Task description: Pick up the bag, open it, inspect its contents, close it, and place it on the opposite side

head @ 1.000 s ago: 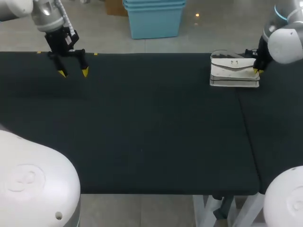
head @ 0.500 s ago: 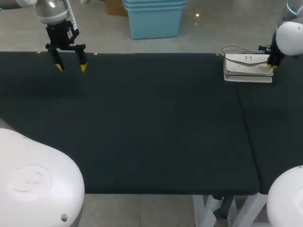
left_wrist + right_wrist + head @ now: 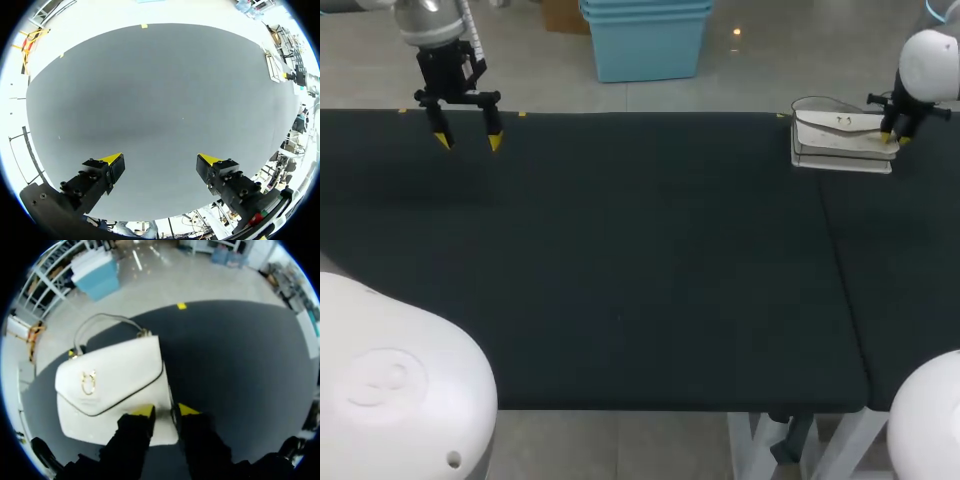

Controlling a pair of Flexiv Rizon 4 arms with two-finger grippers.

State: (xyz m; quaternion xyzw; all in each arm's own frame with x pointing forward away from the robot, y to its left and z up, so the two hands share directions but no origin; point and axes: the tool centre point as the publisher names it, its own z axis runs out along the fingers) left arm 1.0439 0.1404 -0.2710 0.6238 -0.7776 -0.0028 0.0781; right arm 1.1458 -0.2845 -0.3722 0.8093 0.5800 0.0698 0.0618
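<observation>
Over at the far right of the table (image 3: 620, 250), gripping the white bag (image 3: 835, 145) by its end with the right gripper (image 3: 895, 138), pinched tight on both faces. Hovering above the far left corner with the left gripper (image 3: 467, 141), jaws spread wide.

— What do the arms look like?
— Glossy white rounded shells (image 3: 390, 380). The left arm (image 3: 425, 20) ends in a silver wrist with a pale cable (image 3: 468, 35) beside it; the right arm (image 3: 928, 65) is a white bulb.
— And the grippers?
— The left gripper (image 3: 468, 141) and right gripper (image 3: 897, 139) are black, with wedge-shaped yellow fingertips (image 3: 112, 159) and small screws (image 3: 90, 177) in the finger blocks.
</observation>
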